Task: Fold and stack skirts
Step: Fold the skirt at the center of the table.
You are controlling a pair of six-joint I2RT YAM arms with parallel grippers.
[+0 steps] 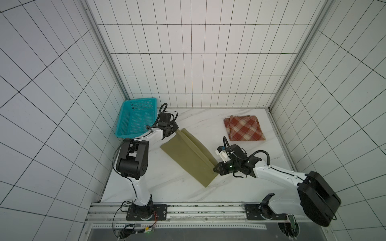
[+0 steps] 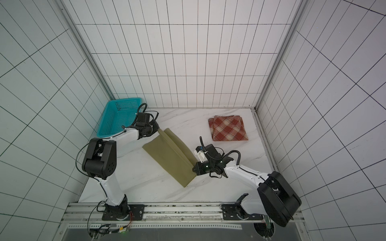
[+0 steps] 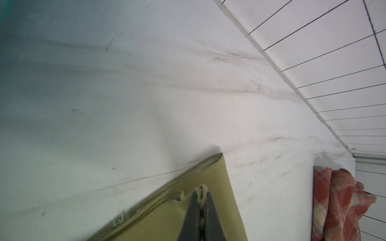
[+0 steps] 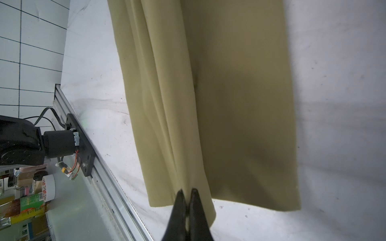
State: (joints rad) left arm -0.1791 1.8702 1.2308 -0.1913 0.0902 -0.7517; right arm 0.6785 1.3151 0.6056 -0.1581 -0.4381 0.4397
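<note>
The olive-khaki skirt [image 1: 188, 155] [image 2: 169, 153] lies stretched diagonally across the marble table, part of it lifted between both grippers. My left gripper [image 1: 176, 130] [image 3: 201, 193] is shut on its stitched far corner [image 3: 200, 175]. My right gripper [image 1: 215, 169] [image 4: 188, 193] is shut on the skirt's near edge [image 4: 208, 104], pinching a fold. The rust-red and cream plaid skirt [image 1: 243, 127] [image 2: 227, 127] [image 3: 338, 202] lies folded at the back right of the table, apart from both grippers.
A teal perforated basket [image 1: 136, 116] [image 2: 119, 116] leans in the back left corner, just behind the left arm. The tiled walls close the table on three sides. An aluminium rail [image 1: 188, 208] [image 4: 100, 167] runs along the front edge.
</note>
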